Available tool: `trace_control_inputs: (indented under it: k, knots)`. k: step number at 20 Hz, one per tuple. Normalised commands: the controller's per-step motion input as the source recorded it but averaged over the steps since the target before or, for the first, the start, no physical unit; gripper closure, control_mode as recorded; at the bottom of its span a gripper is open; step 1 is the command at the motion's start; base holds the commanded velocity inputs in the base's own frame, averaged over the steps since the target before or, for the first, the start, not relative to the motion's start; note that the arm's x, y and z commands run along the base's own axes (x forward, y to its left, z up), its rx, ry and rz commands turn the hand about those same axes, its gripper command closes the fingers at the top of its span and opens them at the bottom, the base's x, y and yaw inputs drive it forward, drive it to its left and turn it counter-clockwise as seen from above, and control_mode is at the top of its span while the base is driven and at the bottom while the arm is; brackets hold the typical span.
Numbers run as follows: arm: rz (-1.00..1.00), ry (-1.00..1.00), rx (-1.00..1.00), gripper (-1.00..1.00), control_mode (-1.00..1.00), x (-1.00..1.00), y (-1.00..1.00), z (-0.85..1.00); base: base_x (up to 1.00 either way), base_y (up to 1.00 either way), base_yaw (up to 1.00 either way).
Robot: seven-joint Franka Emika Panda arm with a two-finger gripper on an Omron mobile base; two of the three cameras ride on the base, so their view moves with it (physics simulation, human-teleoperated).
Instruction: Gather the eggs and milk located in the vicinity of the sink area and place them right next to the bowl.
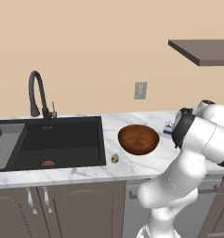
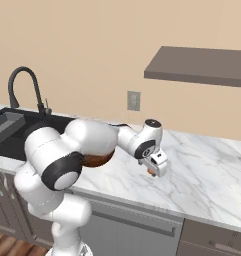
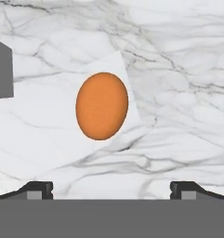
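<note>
- My end effector (image 3: pixel 111 188) hangs over the white marble surface (image 3: pixel 187 69) with its dark fingertips (image 3: pixel 36 189) spread wide apart and nothing between them.
- Directly ahead of my end effector, centred between the fingertips, lies one plain orange-brown oval egg (image 3: pixel 102 105), resting on the surface and touching neither finger. I judge this the egg in hand: either just set down or about to be picked up, I cannot tell which.
- Back behind my wrist sits the one wide round reddish-brown wooden bowl (image 1: pixel 138 139). The small white gable-top milk carton with blue markings (image 1: pixel 168 128) stands just beside its rim on my side, so the milk looks delivered.
- On the bowl's far side from me, one pale speckled egg (image 1: pixel 115 158) lies between the bowl and the basin; it may need moving closer.
- Farthest off is the one large black recessed sink (image 1: pixel 57 139) with its tall black gooseneck faucet (image 1: pixel 38 93); a flat red thing (image 1: pixel 48 163) lies inside.
- Count: two eggs, one milk carton, one bowl.
</note>
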Motion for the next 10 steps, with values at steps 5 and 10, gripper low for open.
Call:
trace_control_inputs:
  k: [5,10]
  knots:
    - [0.00,0.00,0.00,-1.00,-1.00,0.19,-0.08,-0.13,0.00,0.00,0.00]
    - [0.00,0.00,0.00,-1.00,-1.00,0.21,-0.08,-0.12,0.00,0.00,0.00]
